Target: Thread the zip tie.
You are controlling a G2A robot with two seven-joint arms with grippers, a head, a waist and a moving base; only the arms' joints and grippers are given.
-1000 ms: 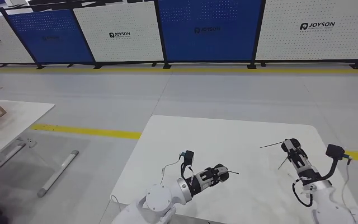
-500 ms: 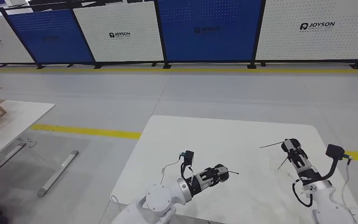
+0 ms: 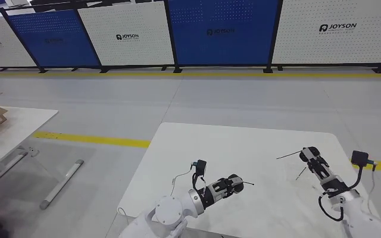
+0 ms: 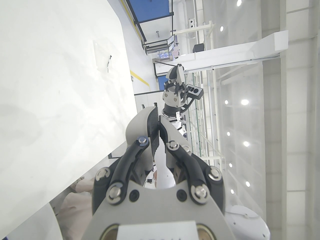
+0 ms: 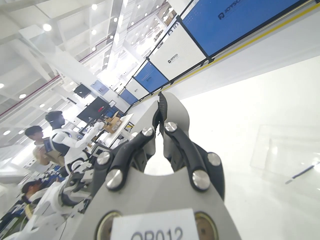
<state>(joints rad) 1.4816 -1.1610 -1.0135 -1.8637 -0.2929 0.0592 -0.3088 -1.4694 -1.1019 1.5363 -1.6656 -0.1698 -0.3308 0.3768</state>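
As the right gripper (image 3: 304,153) hung over the right side of the white table (image 3: 238,143), its fingers were clamped on one end of the black zip tie (image 3: 289,154), which jutted out toward the table's middle. Nearer the front edge, the left gripper (image 3: 240,182) was pinched shut on a short dark strip (image 3: 249,183). Another thin strip (image 3: 301,173) lay on the table just beside the right gripper.

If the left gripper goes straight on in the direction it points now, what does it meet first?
Probably the right gripper, holding a zip tie, which stands directly ahead of the left gripper over the table; heights are hard to compare.
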